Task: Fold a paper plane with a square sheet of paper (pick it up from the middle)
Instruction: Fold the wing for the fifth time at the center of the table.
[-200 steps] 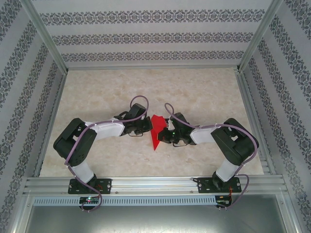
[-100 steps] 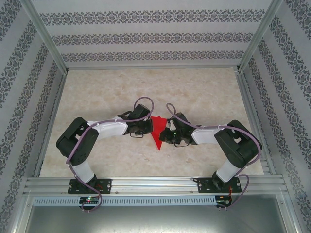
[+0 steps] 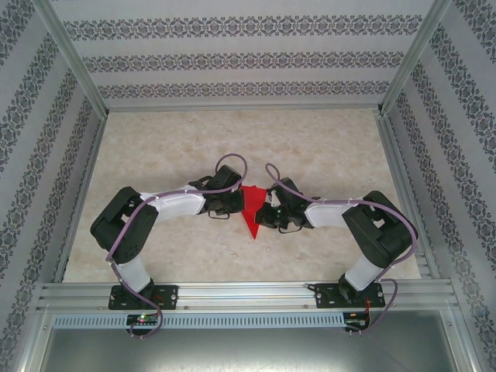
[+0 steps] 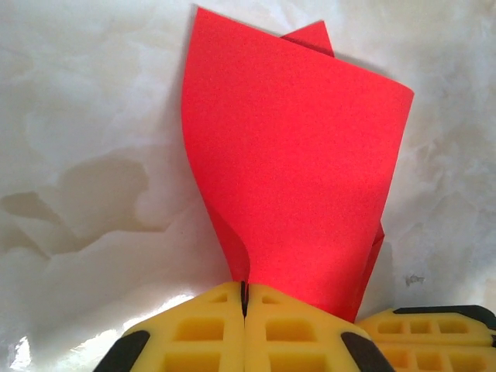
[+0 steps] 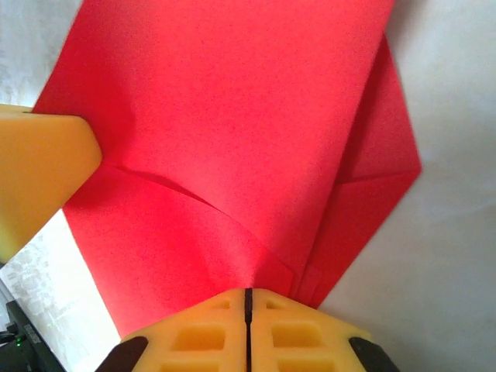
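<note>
Tapering, creased red paper plane [image 4: 294,170]

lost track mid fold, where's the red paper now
Top view: the folded red paper is near the middle of the table, pinched between the left fingers and right fingers.
</note>
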Controlling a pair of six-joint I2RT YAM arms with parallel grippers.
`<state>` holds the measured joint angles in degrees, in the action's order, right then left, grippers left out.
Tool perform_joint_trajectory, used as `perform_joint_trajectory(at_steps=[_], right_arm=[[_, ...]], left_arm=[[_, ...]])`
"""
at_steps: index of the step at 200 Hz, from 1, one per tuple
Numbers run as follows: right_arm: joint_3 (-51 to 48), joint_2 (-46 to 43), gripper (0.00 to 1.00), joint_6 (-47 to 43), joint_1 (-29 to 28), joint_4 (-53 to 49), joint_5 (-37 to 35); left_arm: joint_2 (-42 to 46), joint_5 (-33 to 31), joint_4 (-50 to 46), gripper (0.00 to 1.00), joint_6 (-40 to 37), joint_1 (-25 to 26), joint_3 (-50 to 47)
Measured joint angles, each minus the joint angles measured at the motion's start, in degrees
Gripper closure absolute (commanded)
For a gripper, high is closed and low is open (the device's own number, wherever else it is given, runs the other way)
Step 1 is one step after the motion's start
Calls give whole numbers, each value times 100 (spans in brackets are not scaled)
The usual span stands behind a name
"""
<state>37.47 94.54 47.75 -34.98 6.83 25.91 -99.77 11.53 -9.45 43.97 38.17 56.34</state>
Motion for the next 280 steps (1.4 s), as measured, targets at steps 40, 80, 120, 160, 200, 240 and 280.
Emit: perform_joint_trajectory(at_steps=[40,80,120,160,200,240,280], right_arm=[[31,24,97,-26,2,-26,4],[31,24,98,-127,2,-31,4],[31,28,99,-149,31,-26,9],[31,37,99,-153,39,-20,28],[31,37,99,-153,39,-20,28],[31,39,99,-166,39,-20,31],[31,39,99,-166,39,-15,33]], left_arm=[[0,151,-15,82,-9,52,131],[0,240,-31,78,-7,52,133],[7,348,-46,76,-4,114,133],[162,363,-153,75,-4,162,133],[345,363,-243,81,-2,162,133],[348,372,-313,88,-9,162,133],[271,442,-378,97,-50,177,282]])
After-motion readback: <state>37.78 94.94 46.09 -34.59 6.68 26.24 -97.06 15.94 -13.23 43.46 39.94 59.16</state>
